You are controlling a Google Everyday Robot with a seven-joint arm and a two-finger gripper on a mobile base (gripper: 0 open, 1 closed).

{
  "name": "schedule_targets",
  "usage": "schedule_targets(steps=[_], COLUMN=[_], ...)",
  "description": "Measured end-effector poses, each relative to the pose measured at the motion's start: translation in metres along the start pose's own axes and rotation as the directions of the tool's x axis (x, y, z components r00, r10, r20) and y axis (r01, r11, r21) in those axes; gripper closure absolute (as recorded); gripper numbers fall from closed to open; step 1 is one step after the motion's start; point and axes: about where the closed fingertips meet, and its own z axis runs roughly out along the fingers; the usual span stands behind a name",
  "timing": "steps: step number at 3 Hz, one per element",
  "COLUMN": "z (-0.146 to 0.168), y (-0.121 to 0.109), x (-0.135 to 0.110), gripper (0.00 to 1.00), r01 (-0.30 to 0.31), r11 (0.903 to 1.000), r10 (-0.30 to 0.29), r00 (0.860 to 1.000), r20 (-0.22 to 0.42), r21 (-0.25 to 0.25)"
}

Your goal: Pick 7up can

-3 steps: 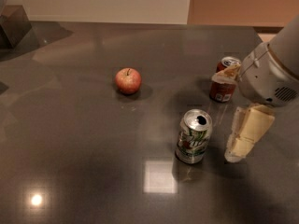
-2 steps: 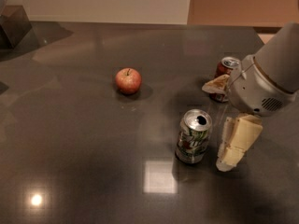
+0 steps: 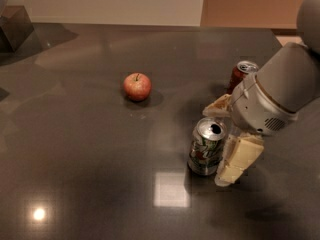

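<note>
Camera view, described for me please: where is the can, and what is the claw doing?

Me: I see the silver-white 7up can with green swirls [image 3: 206, 147] standing upright on the dark glossy table [image 3: 75, 149], right of centre. My gripper [image 3: 216, 143] is low over it with its cream fingers spread. One finger [image 3: 239, 159] is at the can's right front side, just beside it or touching. The other [image 3: 218, 107] is behind the can. I judge they straddle it so that closing will pinch the can across its body. Nothing is pinched yet.

Listener: Anything else there, and anything you cannot make out?

Me: A dark red soda can [image 3: 242, 73] stands behind the gripper, and the grey-white rounded arm housing [image 3: 280, 91] covers its lower right part. A red apple [image 3: 137, 86] sits well apart to the left. A dark block [image 3: 15, 26] is cut off at the top left corner. I cannot tell whether the far finger touches the 7up can. The arm runs off the right edge.
</note>
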Motion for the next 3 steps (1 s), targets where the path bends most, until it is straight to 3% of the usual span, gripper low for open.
schedule_targets(steps=[2, 3], z=[-0.005, -0.024], y=[-0.002, -0.004], x=[-0.009, -0.018], gripper=[0.62, 0.86], r01=[-0.009, -0.006], r11=[0.9999, 0.9998], r10=[0.01, 0.007], r00=[0.998, 0.995], r20=[0.058, 0.095], r21=[-0.01, -0.016])
